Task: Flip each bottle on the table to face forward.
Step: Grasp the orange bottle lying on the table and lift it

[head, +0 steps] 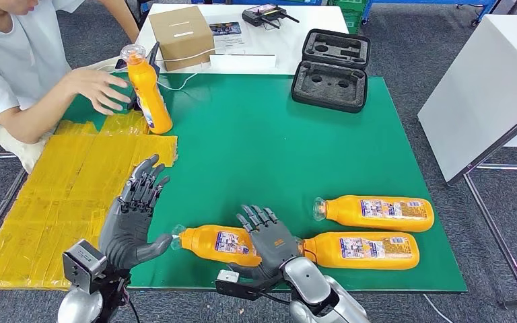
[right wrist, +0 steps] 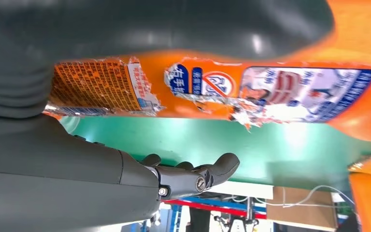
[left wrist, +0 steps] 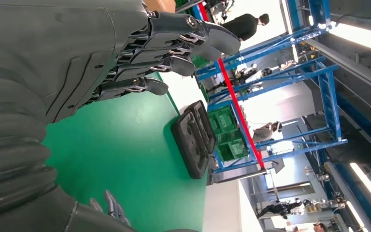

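Three orange bottles lie on their sides on the green table [head: 256,148]. My right hand [head: 269,239] lies over the base end of the nearest bottle [head: 212,243], fingers straight. In the right wrist view that bottle [right wrist: 212,92], its label torn, sits between the thumb and the extended fingers [right wrist: 193,176], with green table showing in the gap. My left hand [head: 134,215] is open high above the table, well clear of the bottle's cap. The two other bottles [head: 377,212] [head: 363,250] lie to the right. A fourth bottle [head: 147,87] stands upright at the far left.
A person sits at the far left, one hand [head: 97,87] by the upright bottle. Yellow tape [head: 60,195] covers the table's left part. An open black foam case [head: 330,67] lies at the far edge. A cardboard box [head: 182,33] sits on the white table behind.
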You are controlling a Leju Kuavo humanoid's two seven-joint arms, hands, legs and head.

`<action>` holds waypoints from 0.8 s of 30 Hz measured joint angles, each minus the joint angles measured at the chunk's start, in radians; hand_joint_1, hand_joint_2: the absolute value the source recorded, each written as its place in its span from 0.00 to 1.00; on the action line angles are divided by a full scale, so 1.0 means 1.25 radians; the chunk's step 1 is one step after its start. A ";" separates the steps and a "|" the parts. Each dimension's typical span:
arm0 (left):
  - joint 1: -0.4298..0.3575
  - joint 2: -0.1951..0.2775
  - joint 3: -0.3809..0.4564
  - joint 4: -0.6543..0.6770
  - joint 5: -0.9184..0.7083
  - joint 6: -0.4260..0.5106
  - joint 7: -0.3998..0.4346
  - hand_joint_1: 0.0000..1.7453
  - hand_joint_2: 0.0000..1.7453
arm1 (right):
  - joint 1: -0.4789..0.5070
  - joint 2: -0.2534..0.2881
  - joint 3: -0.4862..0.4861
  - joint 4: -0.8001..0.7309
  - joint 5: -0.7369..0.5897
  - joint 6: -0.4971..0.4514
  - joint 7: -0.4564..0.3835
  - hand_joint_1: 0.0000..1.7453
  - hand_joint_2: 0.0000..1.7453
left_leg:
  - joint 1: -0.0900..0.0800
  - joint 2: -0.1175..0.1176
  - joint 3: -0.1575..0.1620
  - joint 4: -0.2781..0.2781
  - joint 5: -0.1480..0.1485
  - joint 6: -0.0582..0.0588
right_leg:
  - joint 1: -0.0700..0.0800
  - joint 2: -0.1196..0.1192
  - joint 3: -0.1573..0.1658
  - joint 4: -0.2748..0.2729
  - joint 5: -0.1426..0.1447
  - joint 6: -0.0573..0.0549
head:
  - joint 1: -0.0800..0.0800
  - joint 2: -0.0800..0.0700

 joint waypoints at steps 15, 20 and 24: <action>0.000 -0.006 0.005 0.007 0.008 -0.002 0.004 0.00 1.00 | -0.023 0.007 -0.013 0.055 -0.043 -0.026 -0.028 0.00 0.00 | 0.000 0.000 0.000 0.000 0.000 0.000 | 0.000 0.000 0.000 0.000 0.000 0.000 | 0.000 0.000; -0.002 -0.006 0.005 0.008 0.015 0.004 0.004 0.00 1.00 | 0.022 0.029 -0.068 -0.006 -0.198 -0.135 -0.156 0.00 0.00 | 0.000 0.000 0.000 0.000 0.000 0.000 | 0.000 0.000 0.000 0.000 0.000 0.000 | 0.000 0.000; -0.007 -0.006 0.005 0.013 0.019 0.012 0.003 0.00 1.00 | 0.048 0.036 -0.096 -0.053 -0.239 -0.133 -0.194 0.00 0.00 | 0.000 0.000 0.000 0.000 0.000 0.000 | 0.000 0.000 0.000 0.000 0.000 0.000 | 0.000 0.000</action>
